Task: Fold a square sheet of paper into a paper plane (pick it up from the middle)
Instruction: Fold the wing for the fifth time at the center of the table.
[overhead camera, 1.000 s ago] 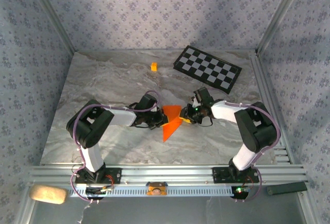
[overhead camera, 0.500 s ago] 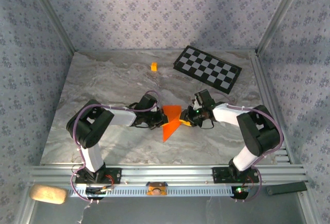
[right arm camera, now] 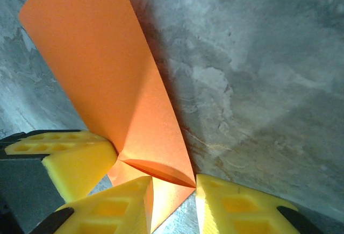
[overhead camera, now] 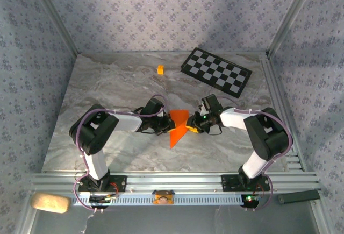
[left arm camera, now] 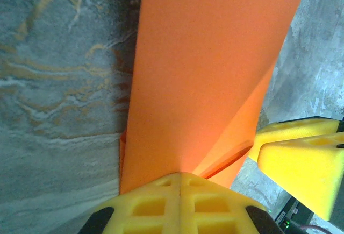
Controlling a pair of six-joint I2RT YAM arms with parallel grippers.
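The table (overhead camera: 107,94) has a grey marbled top. Toward its far edge sits a small orange-yellow cube (overhead camera: 159,69), and to the right of it, well apart, a black-and-white checkered board (overhead camera: 216,71) lies flat and askew. Near the middle is a folded orange paper (overhead camera: 177,128), its point toward the near edge.

Bright even light, soft shadows, sharp foreground
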